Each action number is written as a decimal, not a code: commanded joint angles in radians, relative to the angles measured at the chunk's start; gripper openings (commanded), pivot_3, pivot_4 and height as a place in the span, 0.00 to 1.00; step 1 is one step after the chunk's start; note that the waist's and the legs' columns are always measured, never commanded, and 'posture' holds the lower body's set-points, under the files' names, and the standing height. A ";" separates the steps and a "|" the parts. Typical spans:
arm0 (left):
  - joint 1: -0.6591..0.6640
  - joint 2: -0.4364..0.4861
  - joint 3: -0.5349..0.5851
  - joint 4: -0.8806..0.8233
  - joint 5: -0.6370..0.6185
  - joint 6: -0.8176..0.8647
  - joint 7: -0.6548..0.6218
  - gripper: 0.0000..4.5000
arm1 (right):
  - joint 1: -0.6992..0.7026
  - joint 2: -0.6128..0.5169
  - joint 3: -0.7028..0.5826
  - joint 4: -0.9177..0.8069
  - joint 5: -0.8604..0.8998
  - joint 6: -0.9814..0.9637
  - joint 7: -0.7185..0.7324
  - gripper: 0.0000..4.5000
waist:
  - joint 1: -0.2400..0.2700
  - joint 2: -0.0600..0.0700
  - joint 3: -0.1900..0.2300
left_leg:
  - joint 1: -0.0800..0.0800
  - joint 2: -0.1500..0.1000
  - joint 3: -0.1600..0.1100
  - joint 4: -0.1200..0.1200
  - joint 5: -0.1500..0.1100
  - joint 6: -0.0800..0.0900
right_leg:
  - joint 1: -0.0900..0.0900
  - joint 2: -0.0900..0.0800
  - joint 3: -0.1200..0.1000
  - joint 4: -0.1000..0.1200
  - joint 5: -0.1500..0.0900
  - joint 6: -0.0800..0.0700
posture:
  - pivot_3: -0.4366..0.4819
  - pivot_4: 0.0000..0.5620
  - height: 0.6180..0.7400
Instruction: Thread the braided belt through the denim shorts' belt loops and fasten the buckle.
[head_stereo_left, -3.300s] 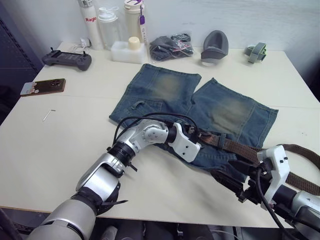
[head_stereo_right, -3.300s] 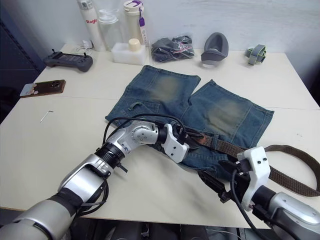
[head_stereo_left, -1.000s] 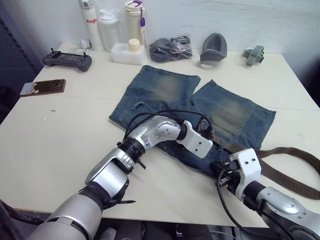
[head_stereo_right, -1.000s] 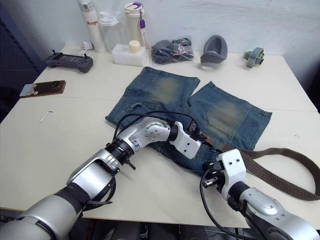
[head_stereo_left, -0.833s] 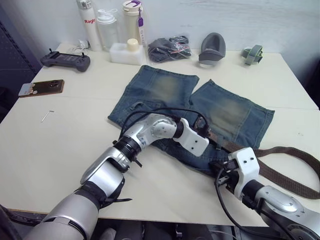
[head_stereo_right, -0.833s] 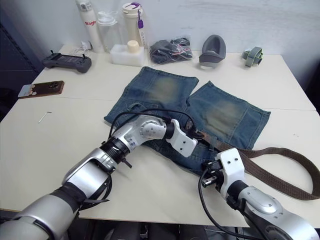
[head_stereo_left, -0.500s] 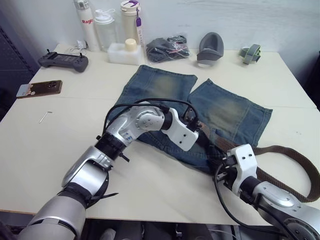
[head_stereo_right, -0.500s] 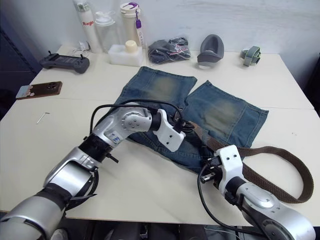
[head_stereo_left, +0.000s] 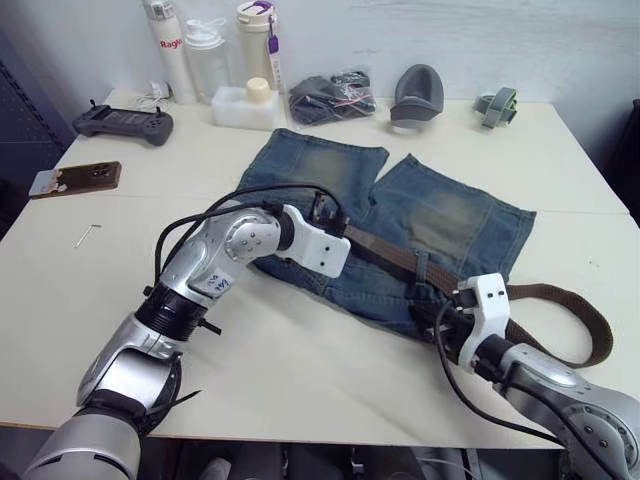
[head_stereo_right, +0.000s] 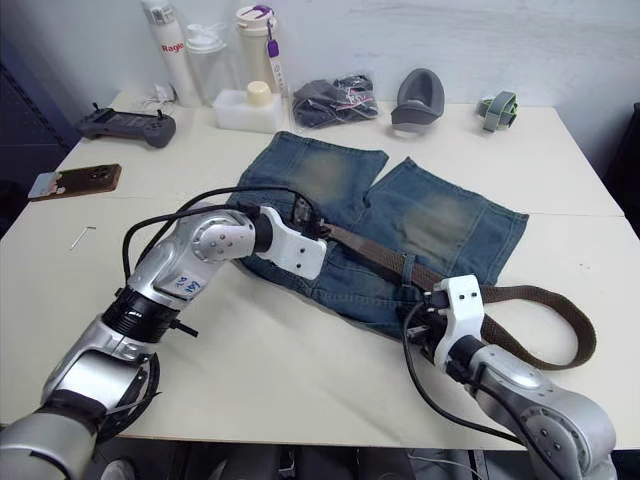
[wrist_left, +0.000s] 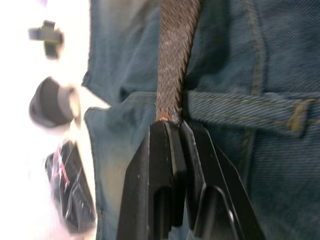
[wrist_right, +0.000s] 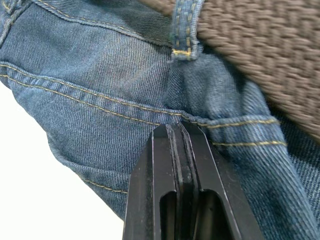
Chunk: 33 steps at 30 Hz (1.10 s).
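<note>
The right gripper (wrist_right: 181, 131) pinches the near edge of the denim shorts (head_stereo_left: 440, 215), close to a belt loop (wrist_right: 185, 29) with the braided belt (head_stereo_left: 385, 251) running under it. Farther in, the left gripper (wrist_left: 172, 125) is squeezed on the belt's end, maybe its tip. The shorts lie flat on the table (head_stereo_left: 90, 300).

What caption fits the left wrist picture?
Left claw shut on the braided belt, which lies across the denim shorts.
</note>
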 joint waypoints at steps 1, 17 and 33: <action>0.022 -0.013 0.019 -0.114 -0.013 0.067 -0.023 0.01 | -0.019 0.001 -0.017 0.020 0.011 0.011 0.001 0.00 | 0.000 0.000 0.000 | 0.000 0.000 0.000 0.000 0.000 0.000 | 0.000 0.000 0.000 0.000 0.000 0.000 | 0.48 0.27 0.31; -0.067 -0.022 0.231 -0.094 -0.492 0.479 -0.284 0.93 | -0.023 -0.303 0.040 -0.064 -0.139 -0.121 0.382 0.21 | 0.007 0.001 0.000 | -0.002 0.000 0.000 0.001 0.000 0.000 | -0.002 -0.001 -0.002 -0.001 0.000 -0.001 | 0.48 0.27 0.31; 0.099 0.107 0.355 -0.104 -0.793 0.625 -0.335 1.00 | -0.108 -0.572 0.317 0.053 -0.643 -0.430 0.691 0.30 | 0.005 0.004 0.002 | 0.000 0.000 0.000 -0.001 0.000 0.000 | 0.000 -0.003 -0.002 -0.003 -0.001 -0.001 | 0.48 0.27 0.31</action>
